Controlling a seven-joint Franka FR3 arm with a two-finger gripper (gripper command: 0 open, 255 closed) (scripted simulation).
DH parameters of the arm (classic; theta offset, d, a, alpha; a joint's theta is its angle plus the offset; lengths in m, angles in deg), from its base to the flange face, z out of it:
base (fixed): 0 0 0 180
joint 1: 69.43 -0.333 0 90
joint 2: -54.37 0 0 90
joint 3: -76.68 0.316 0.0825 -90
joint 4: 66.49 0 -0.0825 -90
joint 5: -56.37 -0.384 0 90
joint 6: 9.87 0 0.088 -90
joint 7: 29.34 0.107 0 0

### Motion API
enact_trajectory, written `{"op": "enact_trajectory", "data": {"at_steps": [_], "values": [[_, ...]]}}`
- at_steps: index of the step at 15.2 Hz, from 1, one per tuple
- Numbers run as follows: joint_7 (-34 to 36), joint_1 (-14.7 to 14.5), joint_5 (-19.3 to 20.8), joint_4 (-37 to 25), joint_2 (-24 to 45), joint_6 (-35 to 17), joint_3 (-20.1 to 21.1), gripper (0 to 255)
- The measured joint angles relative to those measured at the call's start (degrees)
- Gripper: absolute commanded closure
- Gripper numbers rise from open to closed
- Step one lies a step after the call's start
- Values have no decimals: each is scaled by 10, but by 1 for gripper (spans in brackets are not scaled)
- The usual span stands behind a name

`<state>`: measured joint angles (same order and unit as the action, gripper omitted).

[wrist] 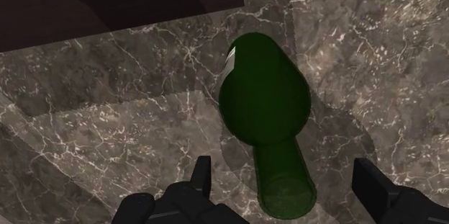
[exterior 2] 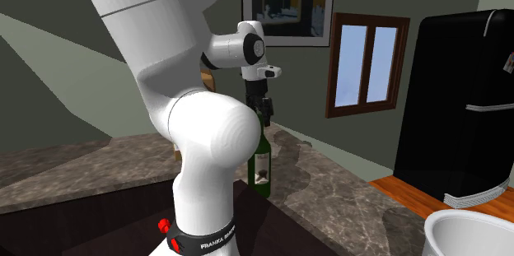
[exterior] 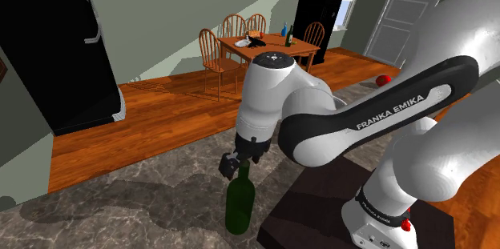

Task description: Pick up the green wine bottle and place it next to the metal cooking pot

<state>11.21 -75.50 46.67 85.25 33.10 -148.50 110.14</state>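
Green wine bottle (wrist: pixel 265 93): upright on the marbled bench (wrist: pixel 108 122), neck uppermost, its mouth lying directly between the jaws.

Jaws: released and spread wide to either side of the neck. Bench surface shows in the gap on each side, and neither jaw touches the glass. No grasp is in effect.

Governing relation: the bottle's long axis is vertical and runs in line with the hand's own approach. The wrist view therefore looks straight down the neck onto the shoulder and body below. The neck sits about midway in the gap, with no marked offset toward either jaw.

In the shoulder view the jaws flank the top of the bottle (exterior: pixel 239 203). Its body stands beneath them on the bench (exterior: pixel 120 207), near the dark stand (exterior: pixel 298 211). The second exterior view agrees: the hand is vertical over the bottle (exterior 2: pixel 261 160), the white label faces the camera, and the base rests on the bench (exterior 2: pixel 329 180).

Assessment: the step in hand is the grasp, and closing squarely on the neck appears to be all that remains before lifting.

Risk: the neck is narrow and smooth, and the weight hangs below it, so the bottle may slip or swing.

Destination: a pale round vessel (exterior 2: pixel 471 234) at the second exterior view's lower right, well apart from the bottle, is probably the cooking pot. What it rests on cannot be determined.
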Motion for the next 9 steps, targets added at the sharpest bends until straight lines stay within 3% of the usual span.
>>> {"op": "enact_trajectory", "data": {"at_steps": [6,7,9], "values": [[0,2,2,4,5,-9,1,0],[0,2,2,4,5,-9,1,255],[0,2,2,4,5,-9,1,255]]}}
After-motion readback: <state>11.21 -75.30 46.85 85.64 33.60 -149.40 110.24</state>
